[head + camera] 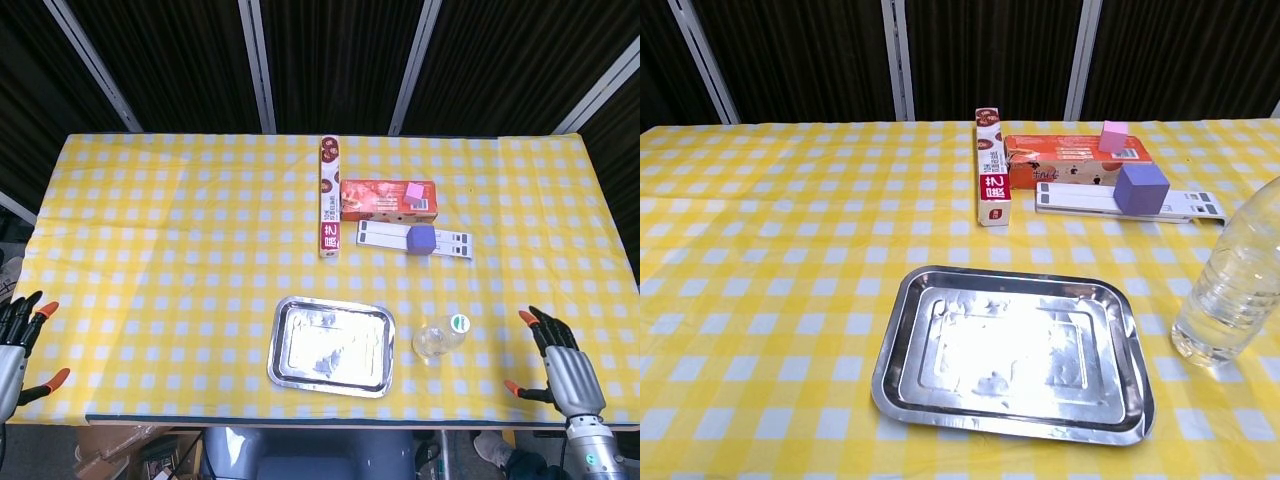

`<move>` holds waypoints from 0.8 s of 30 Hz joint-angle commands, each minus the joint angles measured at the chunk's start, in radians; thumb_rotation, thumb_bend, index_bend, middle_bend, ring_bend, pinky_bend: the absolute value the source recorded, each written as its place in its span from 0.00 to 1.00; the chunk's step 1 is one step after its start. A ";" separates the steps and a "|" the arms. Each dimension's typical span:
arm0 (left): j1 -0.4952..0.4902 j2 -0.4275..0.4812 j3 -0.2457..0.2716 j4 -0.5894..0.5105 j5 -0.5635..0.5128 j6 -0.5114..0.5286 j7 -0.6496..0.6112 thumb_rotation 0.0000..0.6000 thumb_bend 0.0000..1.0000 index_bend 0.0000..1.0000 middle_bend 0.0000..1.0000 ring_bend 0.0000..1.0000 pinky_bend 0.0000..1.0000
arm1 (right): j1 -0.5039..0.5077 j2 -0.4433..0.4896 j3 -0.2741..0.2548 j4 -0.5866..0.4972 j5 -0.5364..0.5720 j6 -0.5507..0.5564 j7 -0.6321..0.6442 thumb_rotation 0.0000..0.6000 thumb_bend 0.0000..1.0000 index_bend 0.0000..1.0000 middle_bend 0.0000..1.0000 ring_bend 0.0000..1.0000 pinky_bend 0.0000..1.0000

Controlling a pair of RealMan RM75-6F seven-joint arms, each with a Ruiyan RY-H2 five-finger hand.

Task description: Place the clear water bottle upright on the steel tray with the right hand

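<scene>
A clear water bottle [440, 339] [1234, 294] with a white and green cap stands upright on the yellow checked cloth, just right of the steel tray [332, 346] [1010, 352]. The tray holds nothing. My right hand [564, 372] hangs at the table's front right corner, well right of the bottle, fingers spread and holding nothing. At the front left edge, my left hand [15, 344] is also spread and holds nothing. Neither hand shows in the chest view.
Behind the tray lie a long red and white box [329, 196] [991, 180], an orange carton [388, 199] [1076, 159] with a pink block on it, and a white strip [415, 239] [1126, 200] carrying a purple cube [422, 240] [1140, 187].
</scene>
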 commanded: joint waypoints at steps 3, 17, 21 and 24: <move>-0.003 -0.004 0.003 -0.002 0.000 -0.012 0.015 1.00 0.22 0.12 0.00 0.00 0.00 | 0.036 -0.036 -0.015 0.033 -0.063 -0.048 0.279 1.00 0.09 0.04 0.03 0.00 0.00; -0.006 -0.006 0.000 -0.011 -0.020 -0.027 0.036 1.00 0.22 0.12 0.00 0.00 0.00 | 0.104 -0.101 -0.030 0.065 -0.088 -0.141 0.623 1.00 0.09 0.02 0.03 0.00 0.00; -0.007 -0.009 0.003 -0.013 -0.018 -0.030 0.047 1.00 0.22 0.12 0.00 0.00 0.00 | 0.122 -0.120 -0.025 0.061 -0.092 -0.154 0.633 1.00 0.09 0.02 0.03 0.00 0.00; -0.007 -0.010 0.003 -0.015 -0.018 -0.031 0.051 1.00 0.22 0.12 0.00 0.00 0.00 | 0.133 -0.137 -0.019 0.059 -0.084 -0.160 0.633 1.00 0.09 0.02 0.03 0.00 0.00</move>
